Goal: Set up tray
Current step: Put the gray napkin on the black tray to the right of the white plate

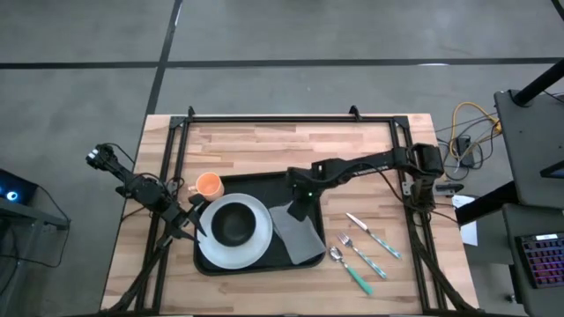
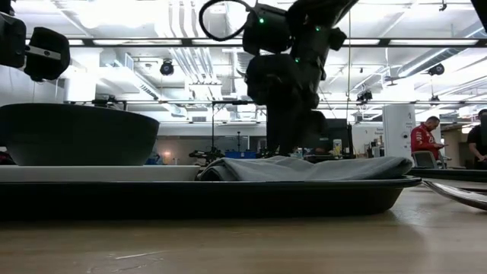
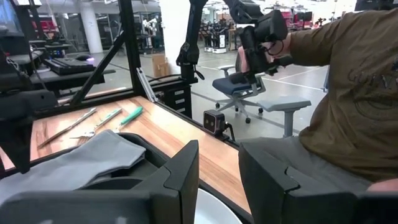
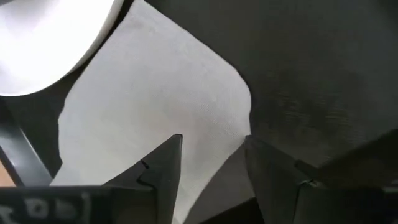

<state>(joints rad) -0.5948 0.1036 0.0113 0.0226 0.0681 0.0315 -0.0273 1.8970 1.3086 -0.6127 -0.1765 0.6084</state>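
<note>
Napkin (image 1: 297, 233) lies flat on tray (image 1: 256, 185) w/ plate (image 1: 234, 231) + bowl (image 1: 231, 224). Right gripper (image 1: 298, 210) hangs over napkin's far edge, fingers apart, holding nothing. Napkin step looks finished; next prob. cutlery (image 1: 361, 251) beside tray. Left gripper (image 1: 187, 224) waits at plate's left, fingers apart, empty.

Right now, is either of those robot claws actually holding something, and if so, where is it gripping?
Nothing is held. The right gripper hangs open just above the grey napkin on the tray, nothing between its fingers. The left gripper is open too, over the white plate.
</note>
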